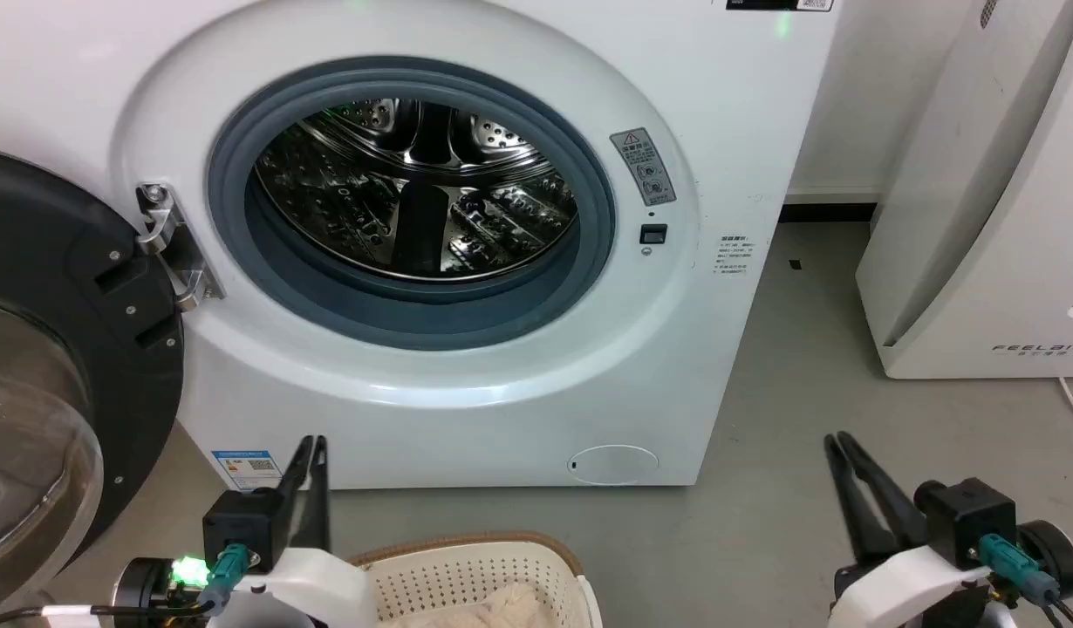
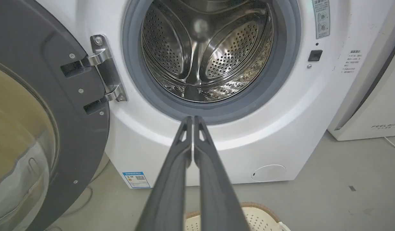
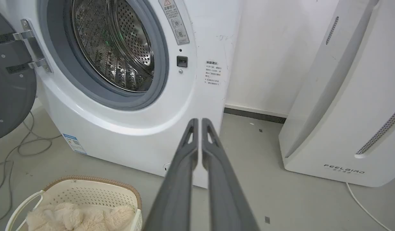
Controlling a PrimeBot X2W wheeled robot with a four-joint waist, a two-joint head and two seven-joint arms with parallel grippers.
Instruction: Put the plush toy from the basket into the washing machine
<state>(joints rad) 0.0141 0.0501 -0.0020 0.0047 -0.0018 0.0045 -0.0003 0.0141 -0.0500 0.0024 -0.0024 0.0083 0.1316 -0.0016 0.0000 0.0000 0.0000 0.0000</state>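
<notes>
**Head view.** We see the washing machine [image 1: 467,410] straight ahead. Its door [image 1: 74,288] is swung fully open to the left, and the steel drum [image 1: 414,201] is exposed. The basket [image 1: 449,576] stands on the grey floor [image 1: 763,541] in front of the machine, at the bottom edge between the two arms. The plush toy [image 1: 506,606] lies inside the basket. The left gripper [image 1: 316,447] sits at lower left with its fingers pressed together and nothing held. The right gripper [image 1: 837,445] sits at lower right, also closed and empty. A white slanted appliance [image 1: 981,218] stands to the right of the machine.

**Left wrist view.** We see the two dark fingers meeting at their tips, in line with the lower edge of the grey gasket. The basket rim shows at the bottom edge, below the fingers.

**Right wrist view.** We see the fingers running side by side with only a thin slit between them and nothing in it. They point toward the machine's lower right corner. The basket is at lower left, and the plush toy rests in it below the rim. Loose cables lie on the floor at far left.
</notes>
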